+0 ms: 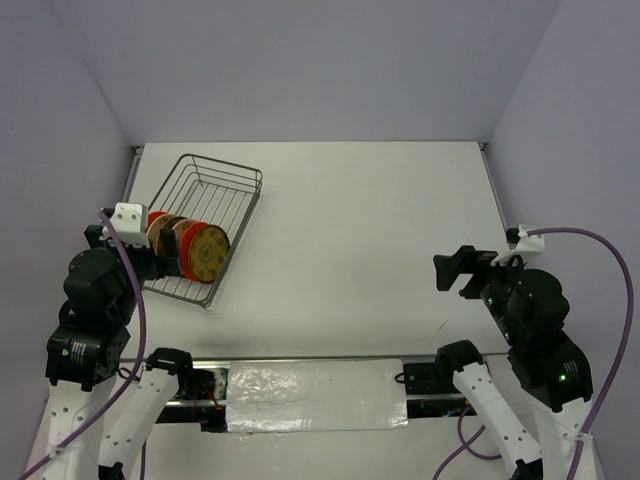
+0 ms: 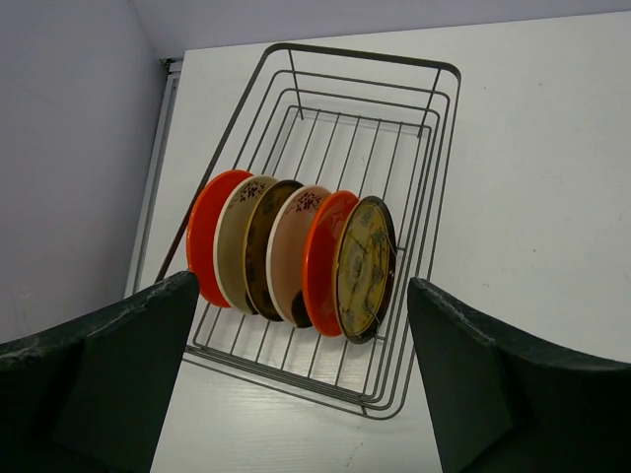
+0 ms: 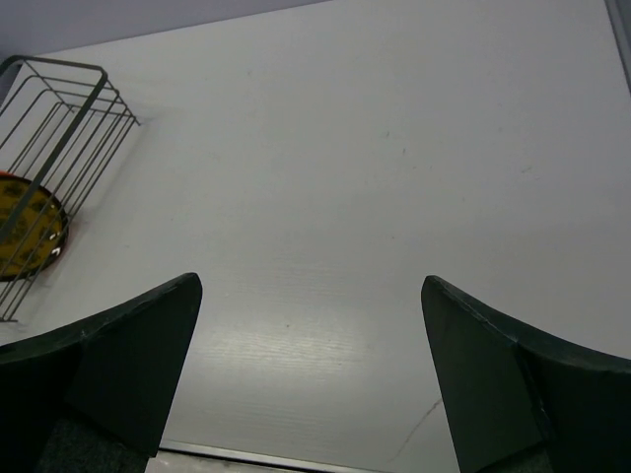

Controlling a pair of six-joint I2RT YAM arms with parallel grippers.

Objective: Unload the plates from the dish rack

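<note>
Six plates (image 2: 296,256) on edge in dish rack (image 2: 434,128), worktop (image 1: 350,200) 9 o'clock; left pincer (image 2: 302,296) wide, facing row, likely for grab; right pincer (image 3: 312,286) wide, parked 3 o'clock.

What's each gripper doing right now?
Left gripper: open, empty, facing the plates in the rack.
Right gripper: open, empty, over the table.

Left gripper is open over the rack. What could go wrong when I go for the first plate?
1. The plates stand on edge, packed close; the left gripper may pinch two or topple neighbours.
2. The end plate sits close to the rack wall, so a finger may snag wire.
3. Nothing holds the wire rack; it might lift or slide with the plate, and the right gripper is far off.
</note>
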